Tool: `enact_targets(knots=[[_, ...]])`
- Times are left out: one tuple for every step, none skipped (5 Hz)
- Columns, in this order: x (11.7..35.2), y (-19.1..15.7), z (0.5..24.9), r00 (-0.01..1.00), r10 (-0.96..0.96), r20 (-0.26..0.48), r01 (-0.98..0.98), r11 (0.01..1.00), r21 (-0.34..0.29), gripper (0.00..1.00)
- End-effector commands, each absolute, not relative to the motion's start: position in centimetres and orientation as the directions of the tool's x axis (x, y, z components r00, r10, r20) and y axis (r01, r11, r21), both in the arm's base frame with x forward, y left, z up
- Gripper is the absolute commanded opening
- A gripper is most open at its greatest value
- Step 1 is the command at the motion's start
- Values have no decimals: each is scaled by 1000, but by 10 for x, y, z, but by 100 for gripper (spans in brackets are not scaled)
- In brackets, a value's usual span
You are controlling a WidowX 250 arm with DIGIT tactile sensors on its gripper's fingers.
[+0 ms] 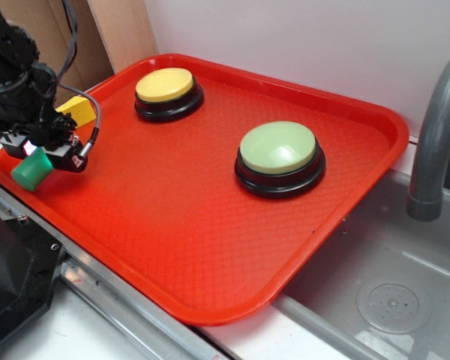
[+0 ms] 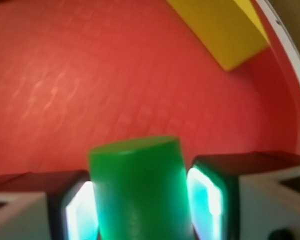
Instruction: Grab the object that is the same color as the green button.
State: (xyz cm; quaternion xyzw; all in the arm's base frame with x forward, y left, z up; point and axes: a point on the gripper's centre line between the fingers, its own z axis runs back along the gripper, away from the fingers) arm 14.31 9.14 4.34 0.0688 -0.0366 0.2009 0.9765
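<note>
Gripper (image 2: 140,210) clamps cylinder (image 2: 137,190); buttons (image 1: 280,157) on tray (image 1: 172,247).

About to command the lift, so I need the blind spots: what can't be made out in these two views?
- Exterior: the gripper body hides the top of the small matte green cylinder block, so finger contact is unseen.
- Exterior: the yellow wedge-shaped block is mostly behind the arm.
- Wrist: the cylinder's lower part runs off the bottom edge; whether it has left the red plastic tray is unclear.
- Wrist: blurred; the wedge is cropped at the top.

A green cylinder (image 2: 137,192) stands clamped between two glowing pads (image 2: 205,200) of the tool (image 2: 140,210), over a red tray (image 2: 90,90); yellow block (image 2: 225,30) beyond.
</note>
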Motion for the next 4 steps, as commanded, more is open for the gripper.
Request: enact_targets(knots=[[164, 51, 114, 927, 359, 107, -367, 928, 64, 0], [170, 31, 134, 954, 298, 19, -298, 955, -16, 0], [177, 9, 151, 973, 224, 53, -222, 974, -41, 0], [177, 13, 151, 974, 223, 51, -221, 975, -38, 0]])
